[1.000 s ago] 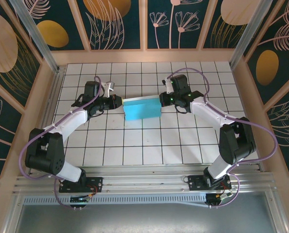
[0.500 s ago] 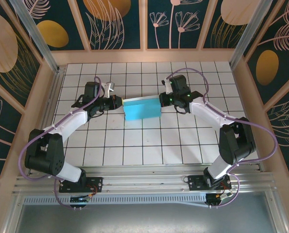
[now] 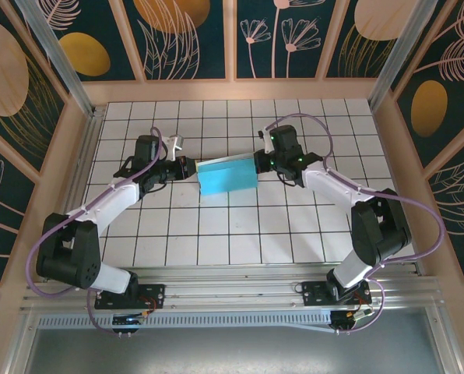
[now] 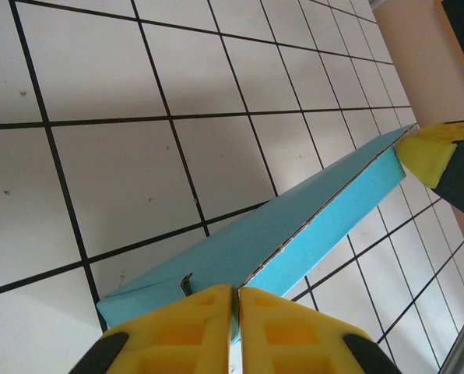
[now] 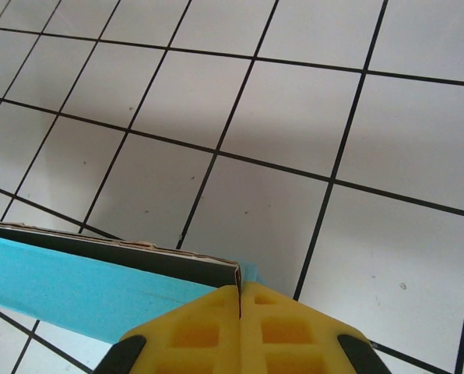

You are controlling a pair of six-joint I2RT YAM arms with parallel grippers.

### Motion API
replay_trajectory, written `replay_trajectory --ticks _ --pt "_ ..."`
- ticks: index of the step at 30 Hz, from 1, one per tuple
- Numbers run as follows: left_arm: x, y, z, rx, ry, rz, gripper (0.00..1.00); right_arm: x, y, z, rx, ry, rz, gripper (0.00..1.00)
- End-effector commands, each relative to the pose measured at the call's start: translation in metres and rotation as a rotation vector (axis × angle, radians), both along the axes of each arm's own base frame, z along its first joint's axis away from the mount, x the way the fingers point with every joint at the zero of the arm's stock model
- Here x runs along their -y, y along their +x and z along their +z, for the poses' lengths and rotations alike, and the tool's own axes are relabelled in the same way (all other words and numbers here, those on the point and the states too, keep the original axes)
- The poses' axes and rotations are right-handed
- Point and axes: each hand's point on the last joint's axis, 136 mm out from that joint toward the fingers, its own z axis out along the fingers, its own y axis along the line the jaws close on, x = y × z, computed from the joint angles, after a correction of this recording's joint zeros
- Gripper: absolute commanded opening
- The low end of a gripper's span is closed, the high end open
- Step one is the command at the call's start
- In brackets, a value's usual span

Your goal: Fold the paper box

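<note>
Over the tiled table [image 3: 216,226], the paper box [image 3: 226,174] is clamped at opposite ends by left gripper [image 3: 191,166] and right gripper [image 3: 257,161].

No legible text, labels or numbers

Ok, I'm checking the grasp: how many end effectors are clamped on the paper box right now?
2. The left end effector is shut on the left end of the paper box. The right end effector is shut on its right end.
</note>
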Motion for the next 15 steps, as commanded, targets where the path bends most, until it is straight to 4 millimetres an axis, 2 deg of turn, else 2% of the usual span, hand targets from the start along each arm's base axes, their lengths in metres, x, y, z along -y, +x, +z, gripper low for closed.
replay_trajectory --ticks 1,7,13,15 --pt "0.007 -0.021 -0.016 -0.096 0.005 -0.018 0.16 -0.01 -0.046 -0.051 -0.188 -0.05 0.079 0.0" --pt "0.004 -0.012 -0.002 -0.071 0.0 0.019 0.22 -0.013 -0.048 -0.036 -0.181 -0.032 0.087 0.0" --pt "0.006 -0.013 -0.012 -0.092 0.002 0.012 0.22 -0.012 -0.056 -0.033 -0.204 -0.031 0.102 0.0" --pt "0.004 -0.013 -0.017 -0.098 0.015 0.012 0.2 -0.014 -0.056 -0.026 -0.195 -0.014 0.104 0.01"
